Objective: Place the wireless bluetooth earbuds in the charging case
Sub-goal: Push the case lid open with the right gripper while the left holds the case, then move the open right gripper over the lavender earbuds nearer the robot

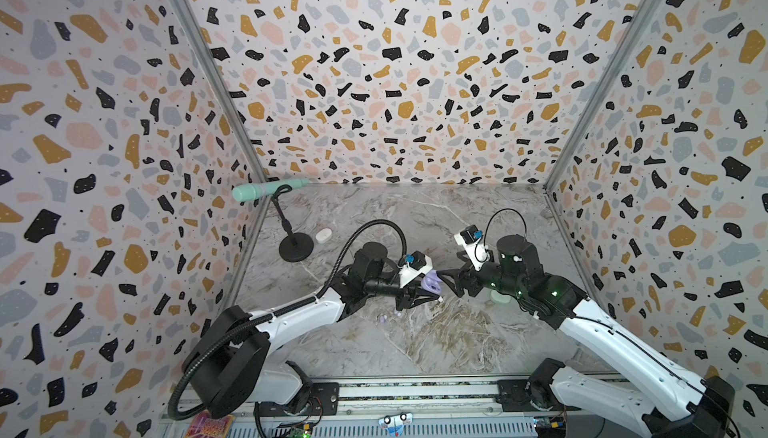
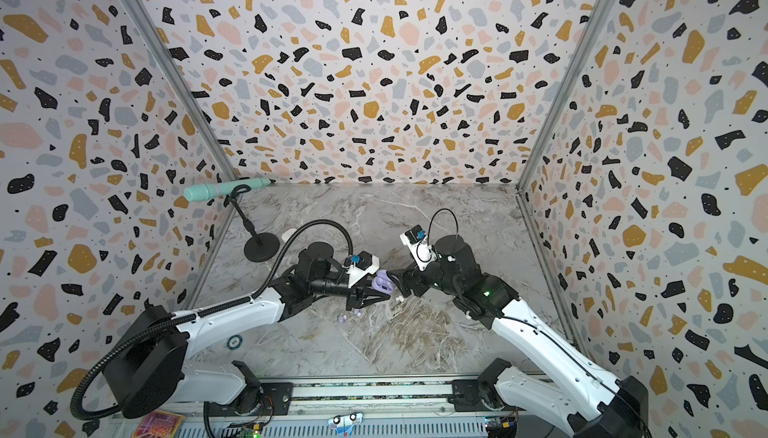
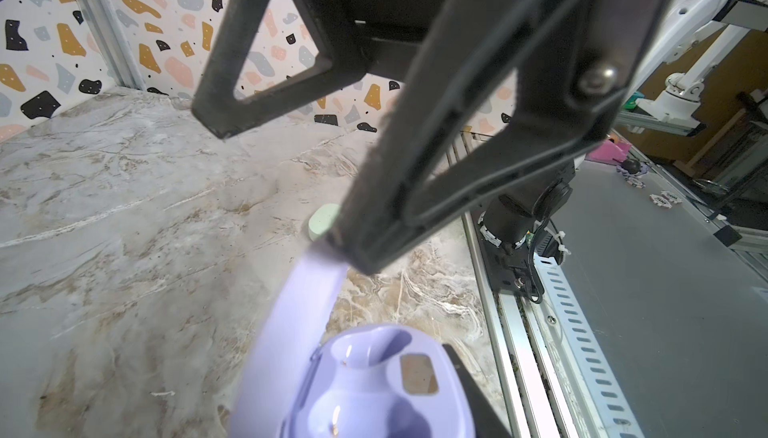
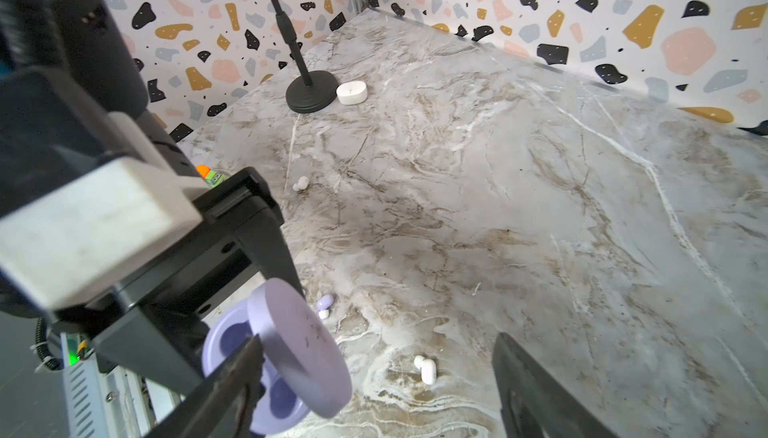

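Note:
The lavender charging case (image 1: pixel 431 283) hangs well above the table with its lid (image 4: pixel 299 344) swung open. My left gripper (image 3: pixel 374 415) is shut on its base (image 3: pixel 374 386), and both sockets are empty. My right gripper (image 4: pixel 382 394) is open; one finger (image 4: pixel 232 382) touches the lid's edge and the other stands well off it. Two lavender earbuds (image 1: pixel 382 318) (image 1: pixel 397 313) lie on the table in front of the case. A white earbud (image 4: pixel 426 369) lies between my right fingers, below them. Another white earbud (image 4: pixel 300 183) lies farther back.
A shut white case (image 4: pixel 351 92) sits beside the black base (image 4: pixel 311 90) of a stand that holds a mint microphone (image 1: pixel 266 189) at the back left. A mint case (image 3: pixel 324 219) lies under my right arm. Patterned walls close in three sides.

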Robot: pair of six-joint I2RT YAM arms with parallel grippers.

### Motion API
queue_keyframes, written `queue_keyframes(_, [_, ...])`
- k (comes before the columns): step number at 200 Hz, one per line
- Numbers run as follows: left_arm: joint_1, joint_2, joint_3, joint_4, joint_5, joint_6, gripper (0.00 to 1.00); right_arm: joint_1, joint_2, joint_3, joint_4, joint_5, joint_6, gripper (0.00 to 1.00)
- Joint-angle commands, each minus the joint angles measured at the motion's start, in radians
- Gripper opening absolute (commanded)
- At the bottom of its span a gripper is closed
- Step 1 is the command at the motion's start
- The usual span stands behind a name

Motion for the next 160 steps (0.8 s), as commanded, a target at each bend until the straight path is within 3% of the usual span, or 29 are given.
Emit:
queue_keyframes(1, [-0.013, -0.042, 0.003, 0.05, 0.06, 0.011, 0.23, -0.012, 0.018, 0.029, -0.015, 0.044, 0.004, 0.86])
queue_keyframes(99, [0.003, -0.036, -0.019, 0.097, 0.03, -0.061, 0.23, -0.031, -0.003, 0.082, -0.064, -0.019, 0.066, 0.91])
queue_keyframes(160, [0.194, -0.063, -0.083, 0.278, 0.012, -0.236, 0.23, -0.029, -0.011, 0.033, -0.107, -0.098, 0.185, 0.94])
